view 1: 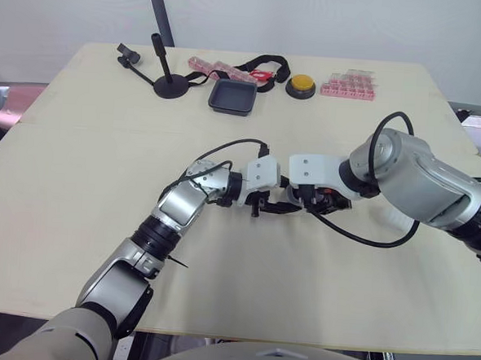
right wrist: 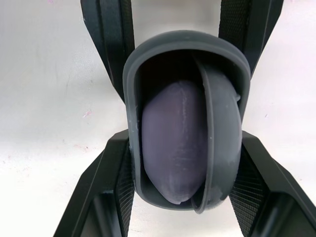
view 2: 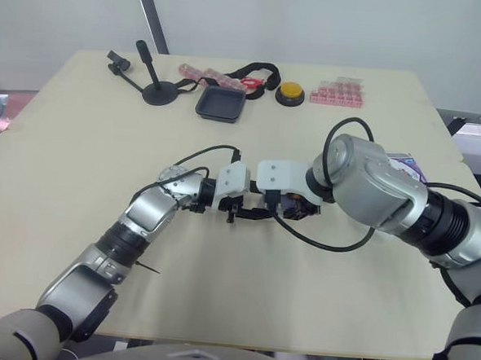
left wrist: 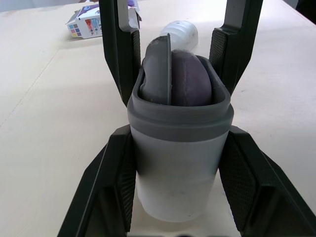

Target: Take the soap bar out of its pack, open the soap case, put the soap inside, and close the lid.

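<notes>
The left gripper has just taken hold of the case, so the right can let go: left gripper [left wrist: 178, 136] and right gripper [right wrist: 183, 143] each clamp the soap case [left wrist: 175, 173] sides

Pale beige table [view 1: 77, 178], matte top. Along the far edge, left to right: black desk stand [view 1: 169, 84], black square tray [view 1: 232, 98], black strap [view 1: 264, 65] beside pink packets [view 1: 211, 65], yellow push-button [view 1: 301, 87], pink rack [view 1: 349, 85]. Soap pack [left wrist: 91, 22] lies toward the right side, well apart from that row.
</notes>
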`<move>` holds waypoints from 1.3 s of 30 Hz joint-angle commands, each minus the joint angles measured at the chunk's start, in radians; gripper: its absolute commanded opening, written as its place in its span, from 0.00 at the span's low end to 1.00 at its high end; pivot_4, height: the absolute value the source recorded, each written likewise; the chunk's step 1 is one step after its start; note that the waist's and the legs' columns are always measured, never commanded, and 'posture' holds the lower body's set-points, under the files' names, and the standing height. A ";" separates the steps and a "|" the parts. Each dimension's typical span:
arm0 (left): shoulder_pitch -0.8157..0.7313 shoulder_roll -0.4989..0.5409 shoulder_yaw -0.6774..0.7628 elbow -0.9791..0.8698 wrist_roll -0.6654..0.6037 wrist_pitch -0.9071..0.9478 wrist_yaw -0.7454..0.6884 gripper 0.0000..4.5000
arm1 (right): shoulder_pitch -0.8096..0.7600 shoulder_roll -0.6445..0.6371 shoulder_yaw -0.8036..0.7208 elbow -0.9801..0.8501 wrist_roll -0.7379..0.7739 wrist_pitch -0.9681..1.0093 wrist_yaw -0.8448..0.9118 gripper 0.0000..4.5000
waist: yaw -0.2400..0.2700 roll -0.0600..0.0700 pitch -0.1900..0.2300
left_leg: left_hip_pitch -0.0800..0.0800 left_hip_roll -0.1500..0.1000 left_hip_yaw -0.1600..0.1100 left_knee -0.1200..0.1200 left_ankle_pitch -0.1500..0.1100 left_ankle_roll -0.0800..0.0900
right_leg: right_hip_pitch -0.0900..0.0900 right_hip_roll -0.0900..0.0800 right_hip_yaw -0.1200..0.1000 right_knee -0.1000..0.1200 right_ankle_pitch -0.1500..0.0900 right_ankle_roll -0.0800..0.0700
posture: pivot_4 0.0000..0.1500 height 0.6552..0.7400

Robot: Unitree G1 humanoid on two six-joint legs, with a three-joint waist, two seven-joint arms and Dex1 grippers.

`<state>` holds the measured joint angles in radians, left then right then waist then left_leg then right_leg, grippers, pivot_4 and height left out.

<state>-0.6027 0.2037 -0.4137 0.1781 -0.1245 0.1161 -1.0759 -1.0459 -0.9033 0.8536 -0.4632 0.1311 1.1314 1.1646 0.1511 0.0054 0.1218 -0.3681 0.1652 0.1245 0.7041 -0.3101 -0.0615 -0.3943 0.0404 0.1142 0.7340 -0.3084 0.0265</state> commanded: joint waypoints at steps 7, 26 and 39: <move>0.008 0.003 0.005 -0.020 0.002 -0.031 0.006 0.41 | 0.033 -0.021 -0.068 -0.045 0.057 0.048 0.031 1.00 | -0.001 0.000 0.000 | 0.001 0.000 0.000 0.000 0.000 0.000 | 0.000 0.000 0.000 0.002 0.000 0.000 | 1.00 1.00; 0.132 0.037 0.179 -0.019 -0.261 -0.139 -0.200 0.41 | 0.782 0.026 -0.848 -0.170 0.349 -0.297 -0.062 1.00 | 0.031 -0.001 -0.001 | -0.006 -0.001 0.000 0.001 0.000 0.001 | 0.001 -0.001 0.001 -0.013 0.000 0.000 | 1.00 1.00; 0.155 0.046 0.135 0.134 -0.159 -0.332 -0.275 0.41 | 1.141 0.283 -0.948 -0.048 0.271 -0.824 -0.196 1.00 | 0.031 0.000 -0.001 | -0.007 -0.001 -0.001 0.000 0.000 0.001 | 0.004 -0.003 -0.003 -0.018 0.000 0.000 | 1.00 1.00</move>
<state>-0.4419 0.2498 -0.2737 0.3137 -0.2871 -0.2030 -1.3442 0.0878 -0.6252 -0.0615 -0.5103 0.4055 0.3509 0.9887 0.1820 0.0050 0.1204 -0.3746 0.1645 0.1230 0.7042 -0.3105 -0.0608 -0.3908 0.0376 0.1103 0.7162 -0.3085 0.0264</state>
